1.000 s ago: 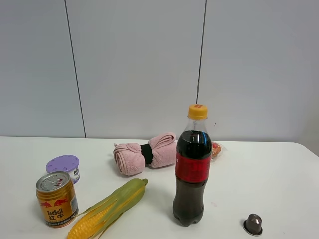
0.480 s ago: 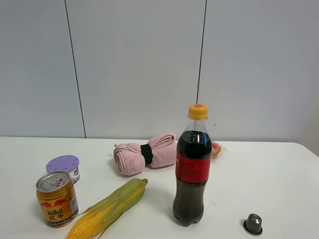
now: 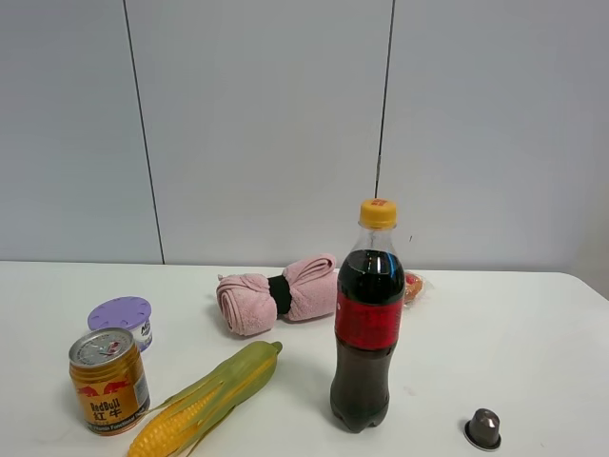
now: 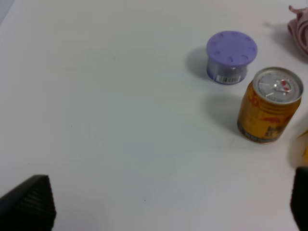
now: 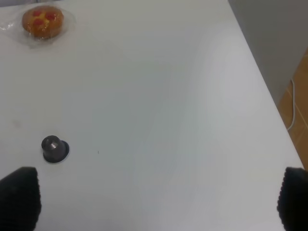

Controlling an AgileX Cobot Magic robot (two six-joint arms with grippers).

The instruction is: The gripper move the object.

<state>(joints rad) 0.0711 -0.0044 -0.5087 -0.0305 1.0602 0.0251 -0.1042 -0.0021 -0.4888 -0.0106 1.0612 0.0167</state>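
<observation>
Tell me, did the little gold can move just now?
No. The gold can sits in the same spot, just in front of the purple-lidded tub and beside the corn, as before.

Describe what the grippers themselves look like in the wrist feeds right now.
Little shows. The left gripper appears as two black fingertips with a fine ribbed texture at the frame corners. The right gripper shows two rounded, matte black fingertips. No cables, markings or arm links are visible.
</observation>
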